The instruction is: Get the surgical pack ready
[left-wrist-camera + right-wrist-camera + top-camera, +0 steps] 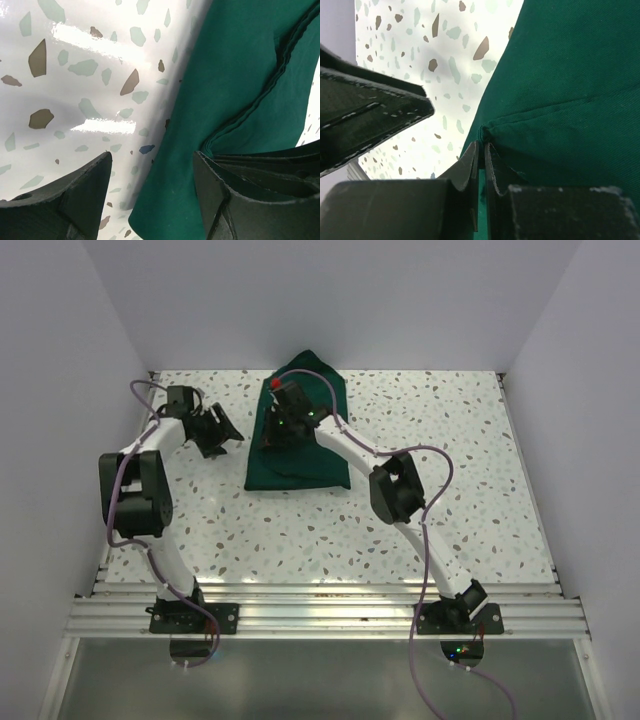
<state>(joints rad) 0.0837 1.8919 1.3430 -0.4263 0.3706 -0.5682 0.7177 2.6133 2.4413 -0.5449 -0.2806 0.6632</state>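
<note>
Drape (pixel 305 465), dark green and folded, lies at the far middle of the surface (pixel 450 440), its long axis roughly near to far; the right end effector (pixel 481 145) sits over its left half, pinched shut on a fold; the left end effector (pixel 152 160) stands open just beside the left edge, cloth to its right, likely the next grab.

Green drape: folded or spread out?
Folded. The green drape lies as a compact bundle on the table, and the left wrist view shows several stacked layer edges.
</note>
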